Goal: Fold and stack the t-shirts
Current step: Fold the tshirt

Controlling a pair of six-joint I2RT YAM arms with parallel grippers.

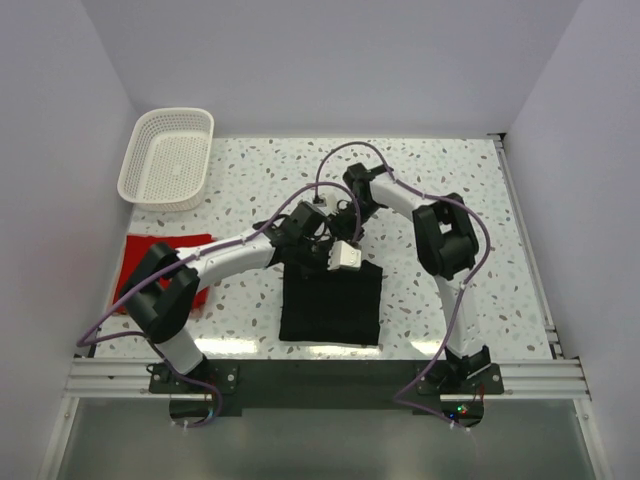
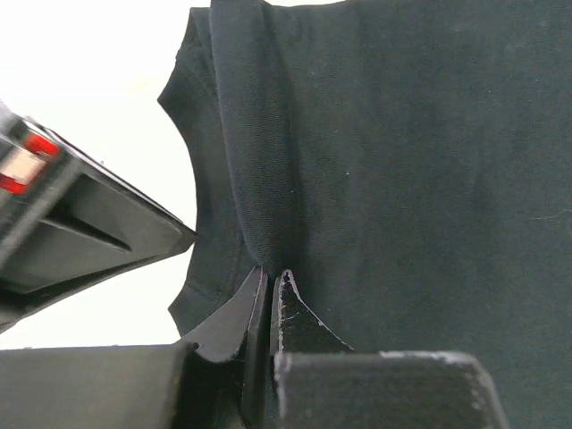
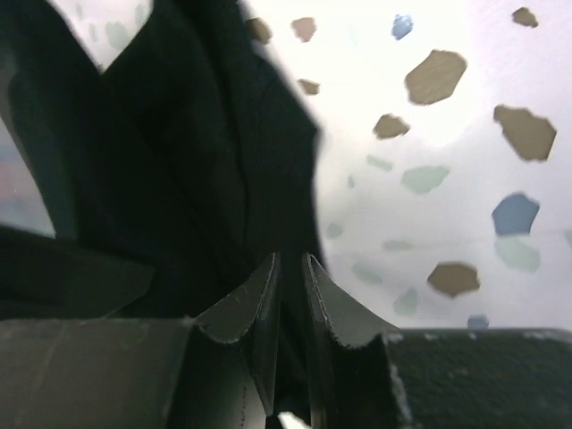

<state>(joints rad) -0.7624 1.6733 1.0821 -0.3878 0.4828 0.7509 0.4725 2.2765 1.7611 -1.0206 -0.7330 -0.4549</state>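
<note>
The black t-shirt lies partly folded at the table's near middle, its far edge lifted. My left gripper is shut on a pinch of its black cloth, near a sleeve edge. My right gripper is shut on another fold of the same black cloth, just beside the left one. The two grippers are close together above the shirt's far edge. The red t-shirt lies flat at the left, partly hidden under the left arm.
A white lattice basket stands at the far left corner. The speckled table stretches out to the right and far side. White walls close in on three sides. The right arm's elbow rises right of the shirt.
</note>
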